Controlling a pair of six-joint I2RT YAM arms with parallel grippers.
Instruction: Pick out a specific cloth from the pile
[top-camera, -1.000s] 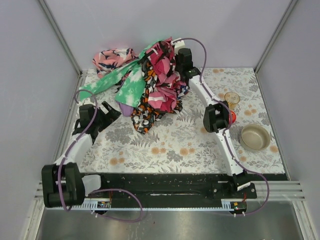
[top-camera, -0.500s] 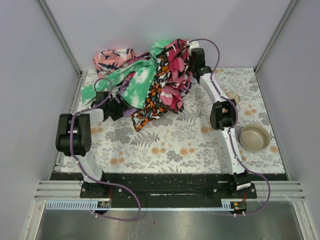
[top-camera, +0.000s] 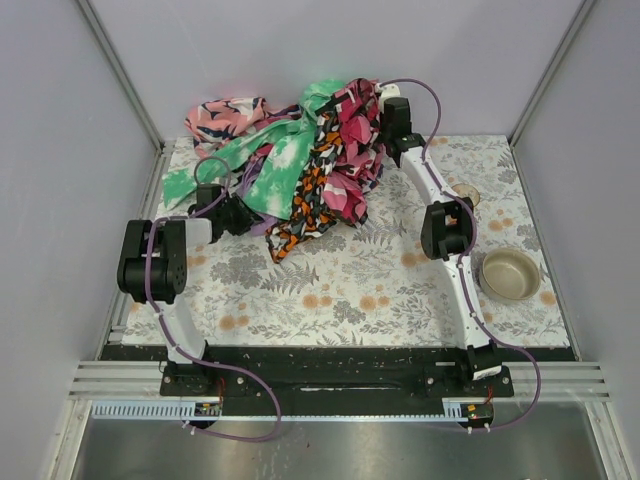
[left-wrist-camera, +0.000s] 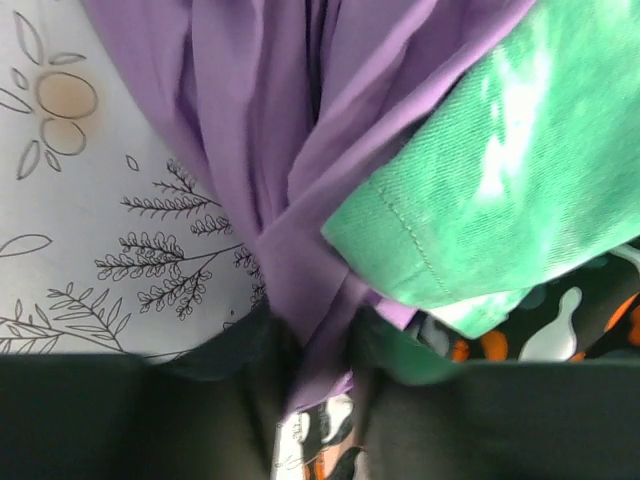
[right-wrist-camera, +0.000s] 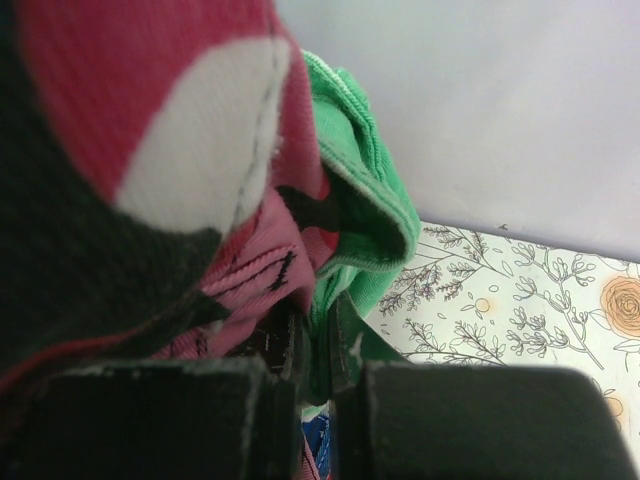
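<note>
The lilac-purple cloth (left-wrist-camera: 250, 130) hangs out from under the green-and-white cloth (left-wrist-camera: 500, 170), bunched into a fold. My left gripper (left-wrist-camera: 315, 350) is shut on that purple fold, low at the pile's left edge (top-camera: 240, 213). The pile (top-camera: 335, 160) of bright printed fabrics is heaped at the back of the table and partly lifted. My right gripper (right-wrist-camera: 315, 335) is shut on green and pink fabric at the pile's upper right (top-camera: 378, 108). In the top view the purple cloth is almost wholly hidden under the green-and-white cloth (top-camera: 275, 165).
A pink-and-navy cloth (top-camera: 225, 112) lies at the back left against the wall. A metal bowl (top-camera: 511, 273) and a small clear cup (top-camera: 464, 195) stand on the right of the flowered table cover (top-camera: 330, 290). Walls close in on three sides.
My left arm swung in to the pile's left edge and its gripper closed on the purple fold. The right gripper carried the lifted pile a little further back and right.
</note>
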